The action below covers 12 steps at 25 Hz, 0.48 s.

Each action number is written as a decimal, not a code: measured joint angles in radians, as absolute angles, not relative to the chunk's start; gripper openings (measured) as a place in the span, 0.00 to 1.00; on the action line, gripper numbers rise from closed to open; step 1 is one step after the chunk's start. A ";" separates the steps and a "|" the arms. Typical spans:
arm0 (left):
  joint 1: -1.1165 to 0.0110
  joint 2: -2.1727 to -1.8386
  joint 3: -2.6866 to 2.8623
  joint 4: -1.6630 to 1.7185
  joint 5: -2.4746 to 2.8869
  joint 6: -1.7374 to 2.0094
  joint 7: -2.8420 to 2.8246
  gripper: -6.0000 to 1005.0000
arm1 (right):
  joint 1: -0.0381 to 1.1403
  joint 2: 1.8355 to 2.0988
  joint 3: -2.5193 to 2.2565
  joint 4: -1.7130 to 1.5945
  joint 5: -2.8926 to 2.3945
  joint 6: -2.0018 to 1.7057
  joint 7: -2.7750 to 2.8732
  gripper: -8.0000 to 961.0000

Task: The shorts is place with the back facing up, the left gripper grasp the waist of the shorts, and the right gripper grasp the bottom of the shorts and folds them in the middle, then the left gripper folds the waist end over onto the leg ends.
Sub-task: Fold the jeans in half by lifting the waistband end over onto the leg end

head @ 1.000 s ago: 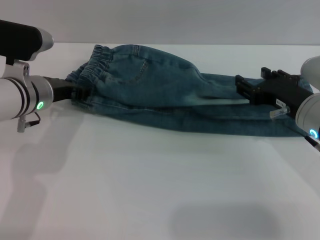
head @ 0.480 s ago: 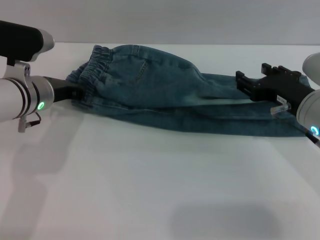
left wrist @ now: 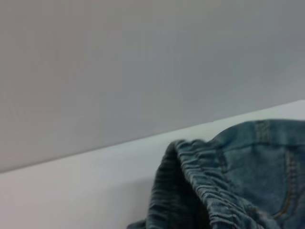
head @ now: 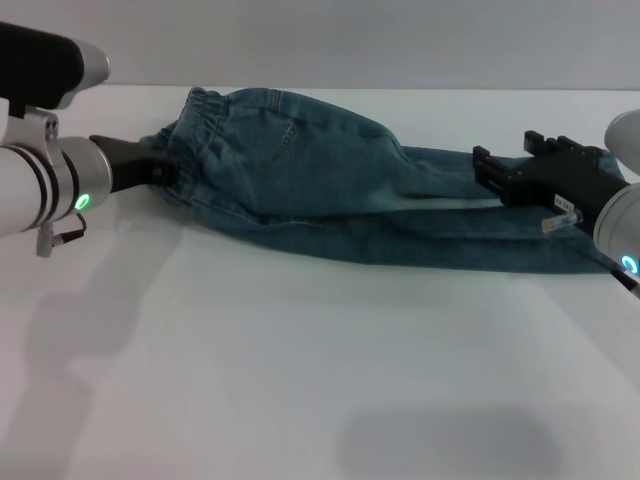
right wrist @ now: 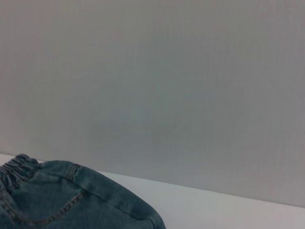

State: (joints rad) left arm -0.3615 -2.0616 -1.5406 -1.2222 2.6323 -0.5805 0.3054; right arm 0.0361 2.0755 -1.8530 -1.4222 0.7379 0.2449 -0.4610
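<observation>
At the waist [head: 185, 135], left hand [head: 165, 168] grips shorts [head: 330, 180]

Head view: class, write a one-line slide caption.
Left gripper at the waist of folded denim shorts; right gripper over the leg ends.

1. No readable text, brand, number or sign in any view.
2. Right tool [head: 487, 172]: small pale tab [head: 563, 207] on its housing carries dark marks; too small to read.
3. Shorts [head: 330, 190]: no legible label or print visible.
4. Desk [head: 300, 380]: surface unmarked.
</observation>
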 joint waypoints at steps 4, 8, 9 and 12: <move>-0.308 -2.062 -1.531 -1.334 2.617 -0.605 0.305 0.03 | 0.044 2.076 -1.854 -1.412 0.738 0.237 -0.464 0.65; -0.260 -2.060 -1.526 -1.448 2.591 -0.648 0.304 0.03 | 0.057 2.077 -1.859 -1.400 0.737 0.216 -0.467 0.65; -0.252 -2.061 -1.525 -1.473 2.589 -0.659 0.304 0.03 | 0.061 2.077 -1.862 -1.397 0.737 0.207 -0.468 0.65; -0.223 -2.061 -1.506 -1.551 2.585 -0.675 0.304 0.03 | 0.074 2.075 -1.868 -1.389 0.735 0.186 -0.468 0.65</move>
State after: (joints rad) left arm -0.2231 -2.0607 -1.5064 -1.5511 2.5853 -0.6750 0.3038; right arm 0.0744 2.0747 -1.8678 -1.3888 0.7351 0.1863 -0.4678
